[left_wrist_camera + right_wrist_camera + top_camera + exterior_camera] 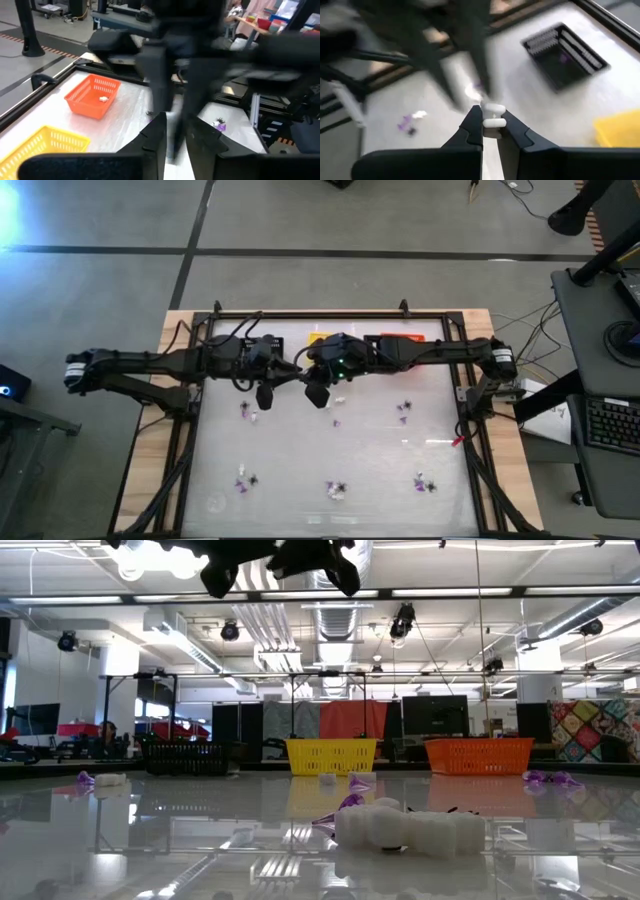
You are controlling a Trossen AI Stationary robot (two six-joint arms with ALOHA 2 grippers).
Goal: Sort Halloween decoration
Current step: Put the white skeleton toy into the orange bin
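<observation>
The right hand (493,122), raised mid-counter (300,500), pinches a small white trinket (493,116), probably bound for the orange basket (93,95). The left hand (175,142) hovers just beside it, fingers slightly parted, holding nothing. Other trinkets (336,489) lie scattered.

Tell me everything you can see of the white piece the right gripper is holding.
The white trinket is a small, pale piece that looks like smooth plastic, showing two rounded lobes stacked one over the other. It sits pinched between the tips of the right gripper, whose dark fingers press it from both sides, part of it poking past them. It is held above the table, touching nothing else. Its full shape is hidden by the fingers, so what it depicts cannot be told.
</observation>
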